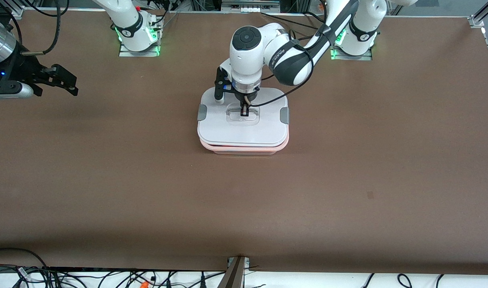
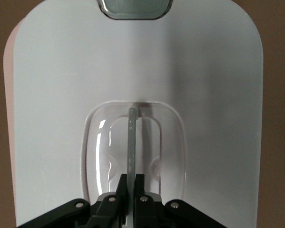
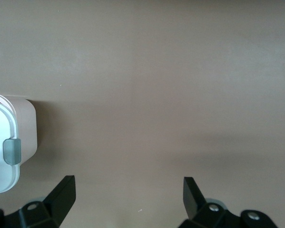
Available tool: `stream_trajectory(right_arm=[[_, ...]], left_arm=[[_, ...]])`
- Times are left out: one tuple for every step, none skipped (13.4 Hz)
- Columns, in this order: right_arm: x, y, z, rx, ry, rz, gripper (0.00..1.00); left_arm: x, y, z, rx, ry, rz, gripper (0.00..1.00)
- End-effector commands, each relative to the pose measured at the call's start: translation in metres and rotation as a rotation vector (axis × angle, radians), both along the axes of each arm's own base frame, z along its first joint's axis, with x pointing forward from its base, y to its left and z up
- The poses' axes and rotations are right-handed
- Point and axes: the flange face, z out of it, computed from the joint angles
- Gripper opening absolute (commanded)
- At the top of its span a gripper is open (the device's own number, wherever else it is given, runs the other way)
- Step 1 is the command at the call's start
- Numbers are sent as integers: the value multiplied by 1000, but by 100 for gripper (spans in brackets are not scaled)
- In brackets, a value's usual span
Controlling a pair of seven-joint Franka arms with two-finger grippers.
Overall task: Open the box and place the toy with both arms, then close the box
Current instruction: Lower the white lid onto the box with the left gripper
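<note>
The box stands mid-table: a white lid (image 1: 227, 132) with two grey side clips over a translucent pink tub (image 1: 244, 151). The lid sits slightly off the tub, whose pink rim shows on the side nearer the front camera. My left gripper (image 1: 244, 113) is shut on the clear handle (image 2: 131, 142) in the lid's recess; in the left wrist view my left gripper (image 2: 132, 183) has both fingers pressed on the handle bar. My right gripper (image 1: 73, 86) is open and empty, waiting over bare table at the right arm's end. The right wrist view shows my right gripper (image 3: 129, 190) with the box's end (image 3: 25, 128) beside it. The toy is out of view.
The brown table (image 1: 348, 180) stretches around the box. Cables and a metal bracket (image 1: 236, 272) lie along the table's edge nearest the front camera. The arm bases (image 1: 137, 38) stand along the edge farthest from that camera.
</note>
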Motion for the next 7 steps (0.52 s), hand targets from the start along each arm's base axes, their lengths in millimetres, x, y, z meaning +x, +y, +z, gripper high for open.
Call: stream_trajectory(right_arm=[[2, 4, 7, -11, -3, -5, 100], [3, 4, 7, -11, -4, -4, 100], [3, 1, 7, -8, -4, -5, 100], [3, 0, 5, -9, 2, -8, 100], [3, 0, 5, -9, 2, -8, 100], [3, 0, 5, -7, 3, -9, 100], [3, 0, 5, -7, 1, -8, 100]], left_arm=[[-1, 11, -4, 30, -20, 4, 0], [0, 11, -6, 28, -21, 5, 0], [2, 12, -5, 32, -27, 0, 0], [7, 17, -5, 34, -29, 6, 0], [7, 17, -5, 32, -29, 8, 0], [8, 17, -3, 28, -32, 8, 0], [10, 17, -1, 23, -35, 11, 0]])
